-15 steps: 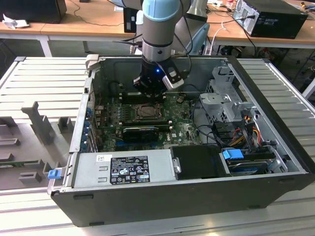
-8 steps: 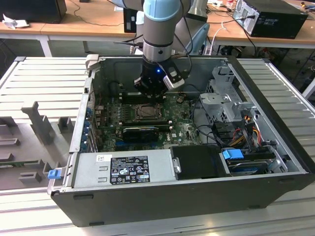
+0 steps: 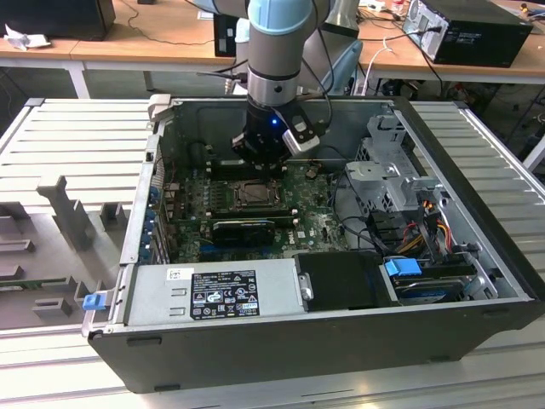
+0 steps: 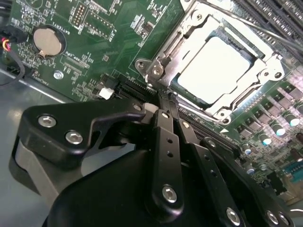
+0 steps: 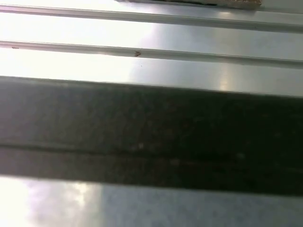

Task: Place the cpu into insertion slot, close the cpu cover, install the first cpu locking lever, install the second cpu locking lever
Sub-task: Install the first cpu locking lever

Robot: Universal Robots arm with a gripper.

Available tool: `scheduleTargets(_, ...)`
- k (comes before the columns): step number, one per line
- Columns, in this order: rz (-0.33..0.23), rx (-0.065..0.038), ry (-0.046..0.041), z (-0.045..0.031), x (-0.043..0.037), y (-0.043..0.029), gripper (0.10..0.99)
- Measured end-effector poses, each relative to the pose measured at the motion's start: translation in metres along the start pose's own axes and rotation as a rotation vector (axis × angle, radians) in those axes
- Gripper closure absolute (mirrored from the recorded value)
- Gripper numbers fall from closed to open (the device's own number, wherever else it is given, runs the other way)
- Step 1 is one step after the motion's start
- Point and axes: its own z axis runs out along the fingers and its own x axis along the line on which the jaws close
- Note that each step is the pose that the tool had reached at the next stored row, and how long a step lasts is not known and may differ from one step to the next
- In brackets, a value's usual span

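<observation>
Claw [image 4: 166, 97] hangs low inside the open computer case [image 3: 477, 328], its two slim fingers [image 4: 165, 137] pressed together, gripping nothing; tips sit at the socket's corner, about 7 o'clock from the chip in the second wrist view. The cpu [image 4: 214, 65] lies seated in the insertion slot [image 4: 182, 92], pale top showing through the window of the cpu cover [image 4: 270, 71], which lies flat over it. In the exterior view the slot [image 3: 253, 194] sits mid-motherboard [image 3: 319, 223], directly at 6 o'clock of the arm [image 3: 274, 60]. A coin cell battery [image 4: 47, 40] sits well apart on the board.
</observation>
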Motion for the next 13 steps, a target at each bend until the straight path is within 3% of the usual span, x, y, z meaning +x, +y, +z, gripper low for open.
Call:
scheduleTargets(3, 0.0, 0.016, 0.0011, 0.0019, 0.0, -0.0001, 0.98)
scheduleTargets(7, 0.0, 0.02, 0.0015, 0.003, 0.0, 0.0, 0.98)
scheduleTargets(10, 0.0, 0.01, 0.0004, 0.0035, -0.0001, 0.0002, 0.98)
scheduleTargets(13, 0.0, -0.01, -0.0007, 0.0035, -0.0001, 0.0002, 0.98)
